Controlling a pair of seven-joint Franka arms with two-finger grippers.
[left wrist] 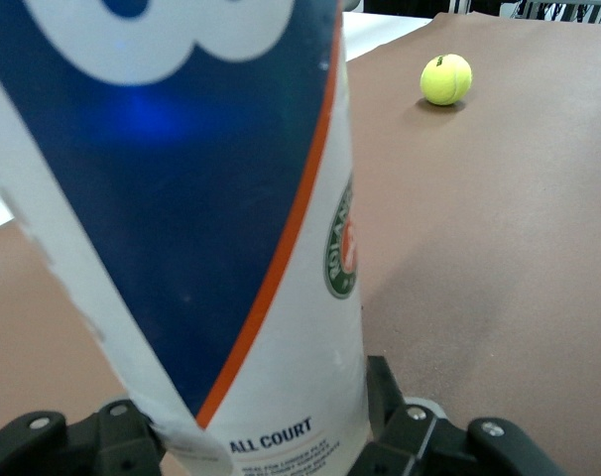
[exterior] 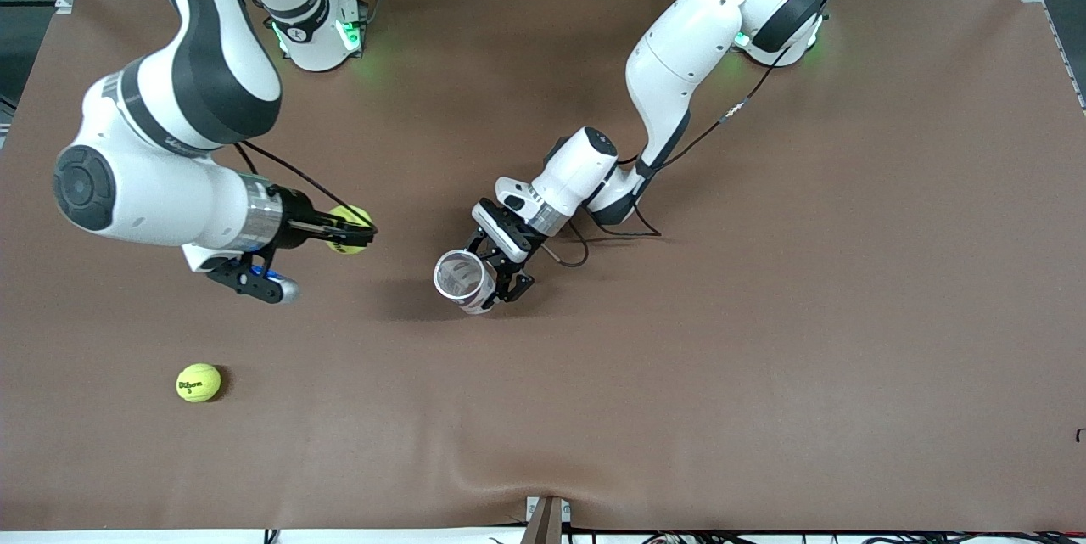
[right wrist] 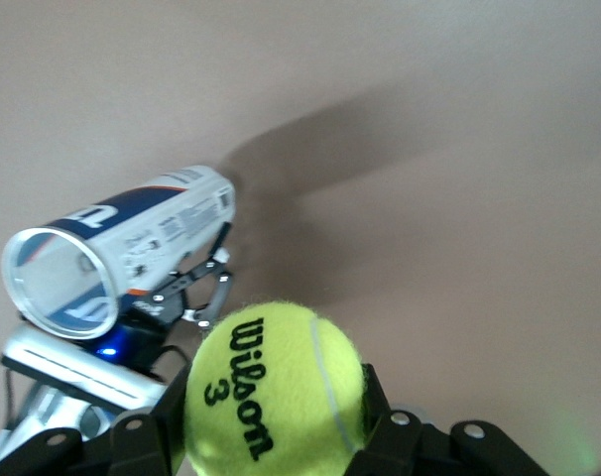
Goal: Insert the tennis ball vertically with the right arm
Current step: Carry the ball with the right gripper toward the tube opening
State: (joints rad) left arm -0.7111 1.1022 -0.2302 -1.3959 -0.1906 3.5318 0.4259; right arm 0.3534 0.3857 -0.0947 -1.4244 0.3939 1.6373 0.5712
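Note:
A yellow Wilson tennis ball [exterior: 352, 215] [right wrist: 276, 387] sits between the fingers of my right gripper [exterior: 355, 230] [right wrist: 271, 421], which is shut on it above the table, toward the right arm's end. Beside it near mid-table, a white and blue tennis ball can [exterior: 462, 279] [left wrist: 231, 198] [right wrist: 122, 253] is held tilted above the table with its open mouth angled up. My left gripper [exterior: 496, 277] [left wrist: 261, 441] is shut on the can's lower part, a black finger on each side. The ball is to one side of the can's mouth, not over it.
A second yellow tennis ball [exterior: 198, 383] [left wrist: 446, 79] lies loose on the brown table [exterior: 764, 315], nearer the front camera and toward the right arm's end. A black cable [exterior: 585, 238] trails by the left wrist.

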